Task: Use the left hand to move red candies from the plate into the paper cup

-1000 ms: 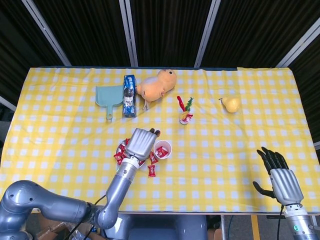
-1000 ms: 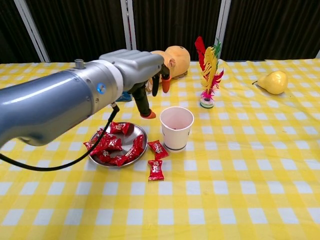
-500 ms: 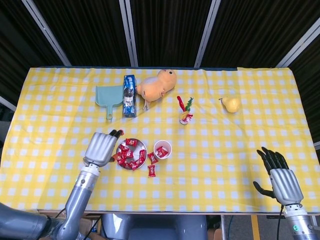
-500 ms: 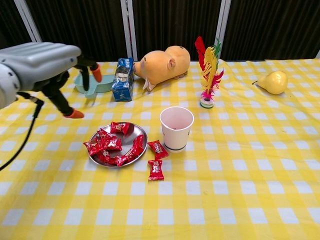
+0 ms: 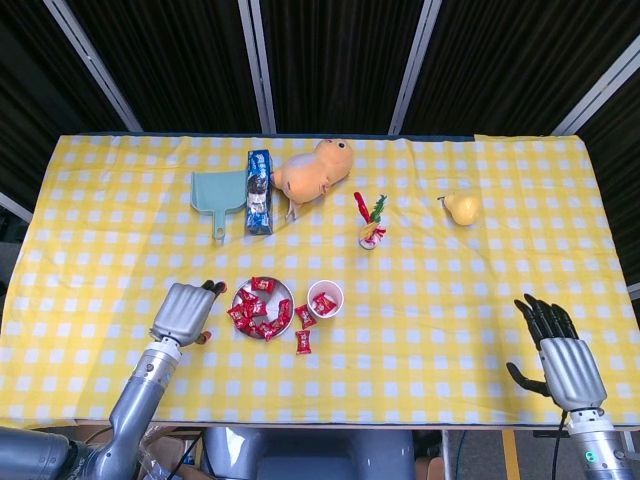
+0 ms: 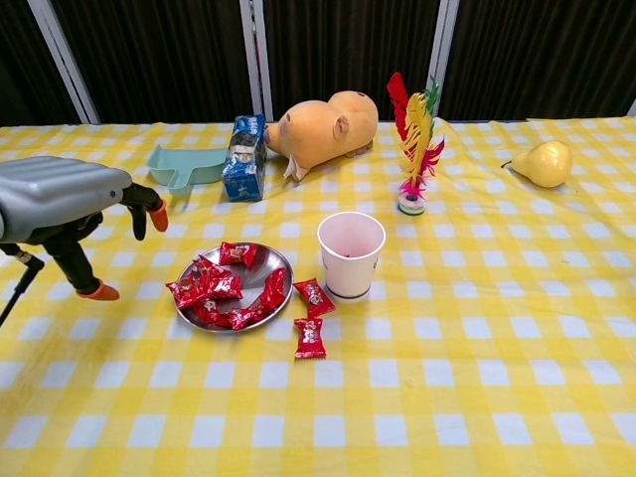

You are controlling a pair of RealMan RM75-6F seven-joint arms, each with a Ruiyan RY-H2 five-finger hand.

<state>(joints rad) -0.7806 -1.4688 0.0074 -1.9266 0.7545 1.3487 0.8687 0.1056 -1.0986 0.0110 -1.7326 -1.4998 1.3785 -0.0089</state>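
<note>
A metal plate (image 5: 277, 294) (image 6: 266, 262) holds several red candies (image 5: 254, 309) (image 6: 221, 289) near the table's front. Just right of it stands a white paper cup (image 5: 337, 295) (image 6: 351, 260); the head view shows a red candy (image 5: 323, 304) inside it. Two more red candies (image 5: 303, 342) (image 6: 309, 338) lie on the cloth between plate and cup. My left hand (image 5: 183, 312) (image 6: 58, 199) hovers left of the plate, fingers apart and pointing forward, holding nothing. My right hand (image 5: 558, 352) rests at the front right corner, fingers stretched out, empty.
At the back stand a teal dustpan (image 5: 216, 192), a blue carton (image 5: 259, 190), an orange plush toy (image 5: 314, 170), a feather shuttlecock (image 5: 372, 225) and a yellow pear (image 5: 462, 208). Yellow checked cloth covers the table.
My left hand has swung from above the plate and cup to the left of the plate and come down toward the front edge, empty. The right hand has not moved.
</note>
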